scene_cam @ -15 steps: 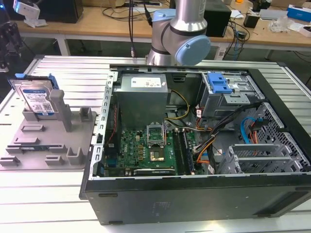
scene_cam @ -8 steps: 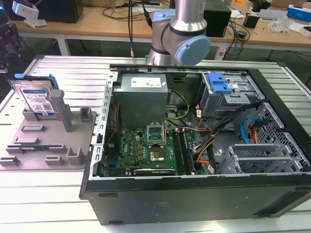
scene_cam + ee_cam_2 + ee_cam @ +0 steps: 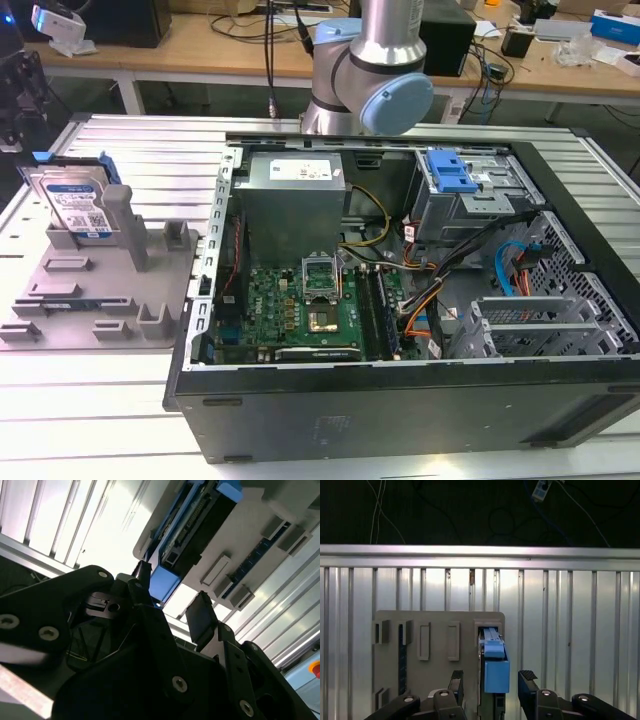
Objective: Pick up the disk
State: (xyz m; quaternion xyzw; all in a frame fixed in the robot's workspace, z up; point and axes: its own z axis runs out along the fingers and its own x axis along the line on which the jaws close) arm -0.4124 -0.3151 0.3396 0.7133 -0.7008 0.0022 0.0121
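Two fingers [image 3: 527, 679] of my gripper [image 3: 492, 682] stand spread either side of the disk [image 3: 491, 642], upright in its grey holder tray [image 3: 435, 630] (blue rail [image 3: 496, 672] uppermost); closing off-centre could jam it against the posts [image 3: 118, 215].

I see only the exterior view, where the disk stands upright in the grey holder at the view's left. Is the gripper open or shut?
Observer: Open. In the first wrist view the gripper has its fingers spread apart and holds nothing.
Operator: How is it placed relative to the disk?
Observer: In that same view the disk shows edge-on between the two fingers and touches neither.
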